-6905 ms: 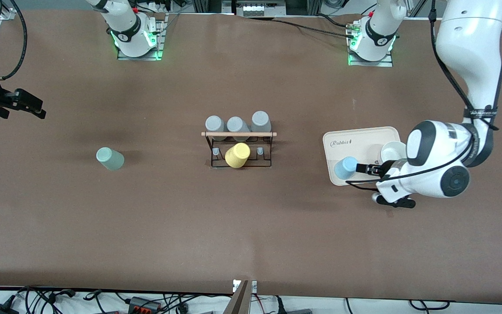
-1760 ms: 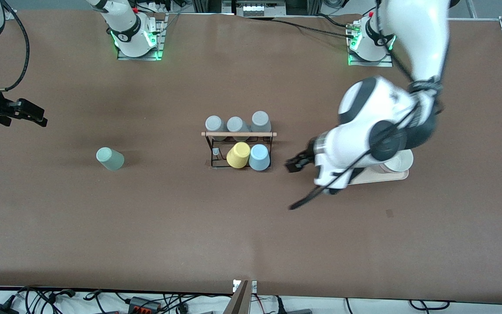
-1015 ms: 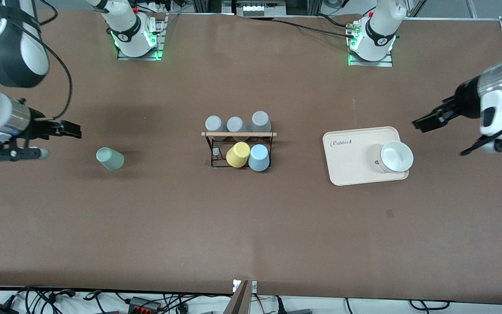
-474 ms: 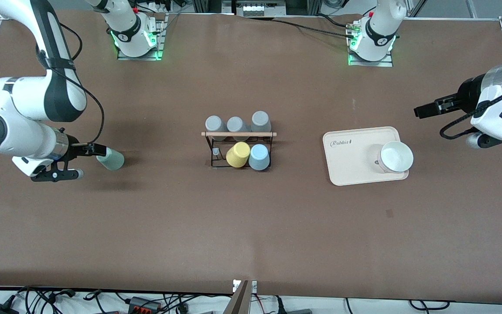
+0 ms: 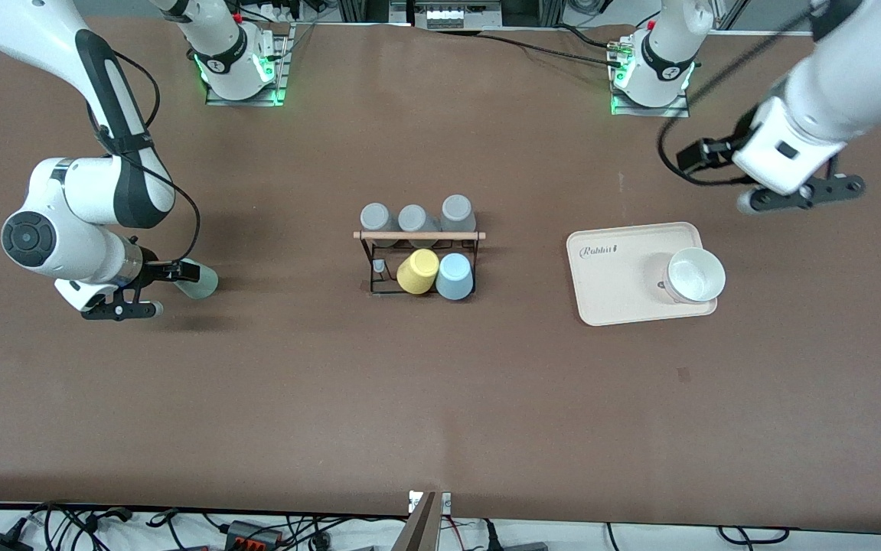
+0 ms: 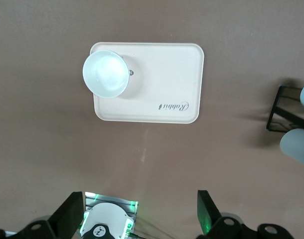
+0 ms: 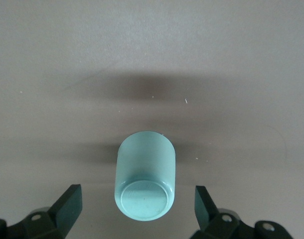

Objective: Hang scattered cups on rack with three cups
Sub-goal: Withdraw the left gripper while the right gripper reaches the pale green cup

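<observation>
Toward the right arm's end of the table, the mint-green cup (image 5: 197, 282) stood upside down, well apart from the rack (image 5: 419, 260), with the right gripper (image 5: 167, 276) spread wide around its base. It looked light, stiff and smooth, so a squeeze across its round wall seemed best. The left gripper (image 5: 691, 158) hung open over bare table near the beige tray (image 5: 610, 277), waiting.

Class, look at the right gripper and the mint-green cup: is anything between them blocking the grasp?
Nothing visible. The right gripper is open, its fingers flanking the mint-green cup, which sits on bare table with nothing beside it.
</observation>
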`<state>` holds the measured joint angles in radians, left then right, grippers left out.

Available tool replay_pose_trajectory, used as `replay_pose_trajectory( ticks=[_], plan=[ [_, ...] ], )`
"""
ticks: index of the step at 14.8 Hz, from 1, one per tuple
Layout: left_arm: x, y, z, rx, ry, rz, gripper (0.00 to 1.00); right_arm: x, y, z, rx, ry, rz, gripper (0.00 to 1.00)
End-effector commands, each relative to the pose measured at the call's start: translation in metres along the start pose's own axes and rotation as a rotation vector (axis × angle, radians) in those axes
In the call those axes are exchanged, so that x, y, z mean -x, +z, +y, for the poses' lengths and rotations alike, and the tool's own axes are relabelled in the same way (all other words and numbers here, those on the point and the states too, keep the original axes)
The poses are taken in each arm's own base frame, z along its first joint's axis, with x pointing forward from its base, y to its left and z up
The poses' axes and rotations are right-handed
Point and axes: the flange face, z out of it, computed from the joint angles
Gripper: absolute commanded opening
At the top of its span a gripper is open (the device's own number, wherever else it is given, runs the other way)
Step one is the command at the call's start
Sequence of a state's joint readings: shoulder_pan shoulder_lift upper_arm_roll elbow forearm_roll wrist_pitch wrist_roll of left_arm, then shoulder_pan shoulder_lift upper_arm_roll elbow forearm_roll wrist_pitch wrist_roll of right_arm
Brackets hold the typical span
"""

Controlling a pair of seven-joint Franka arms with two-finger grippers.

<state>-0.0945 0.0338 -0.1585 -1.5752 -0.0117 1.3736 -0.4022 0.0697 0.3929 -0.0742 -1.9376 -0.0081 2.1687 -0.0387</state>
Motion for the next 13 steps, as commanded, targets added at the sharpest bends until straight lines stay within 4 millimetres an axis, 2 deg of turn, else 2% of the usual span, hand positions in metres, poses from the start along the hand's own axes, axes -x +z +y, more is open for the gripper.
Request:
replay_pose_trajectory(
  ticks=[1,2,3,4,6,7,9,13],
  plan=[
    [0.005,0.008,-0.029,-0.016,-0.008,0.028,1.00,0.001,0.014,0.000,0.008,0.006,0.002,1.00],
    [-0.001,0.007,-0.043,-0.011,-0.026,0.029,1.00,0.002,0.018,0.000,0.008,0.006,0.002,1.00],
    [-0.009,0.004,-0.066,0.001,-0.010,0.031,1.00,0.003,0.022,0.000,0.008,0.006,-0.003,1.00],
    [-0.015,0.004,-0.081,0.010,0.057,0.034,1.00,0.004,0.023,-0.003,0.010,0.000,-0.006,1.00],
    [-0.027,0.007,-0.103,0.034,0.071,0.026,1.00,0.004,0.036,-0.002,0.010,0.001,-0.021,1.00],
    [-0.029,-0.002,-0.104,0.034,0.062,0.046,1.00,0.004,0.037,0.000,0.010,0.004,-0.016,1.00],
    [-0.036,-0.006,-0.103,0.036,0.069,0.038,1.00,0.006,0.041,-0.001,0.010,0.004,-0.019,1.00],
    [-0.030,-0.012,-0.096,0.034,0.081,0.042,1.00,0.004,0.058,0.004,0.010,0.011,-0.029,1.00]
  ],
)
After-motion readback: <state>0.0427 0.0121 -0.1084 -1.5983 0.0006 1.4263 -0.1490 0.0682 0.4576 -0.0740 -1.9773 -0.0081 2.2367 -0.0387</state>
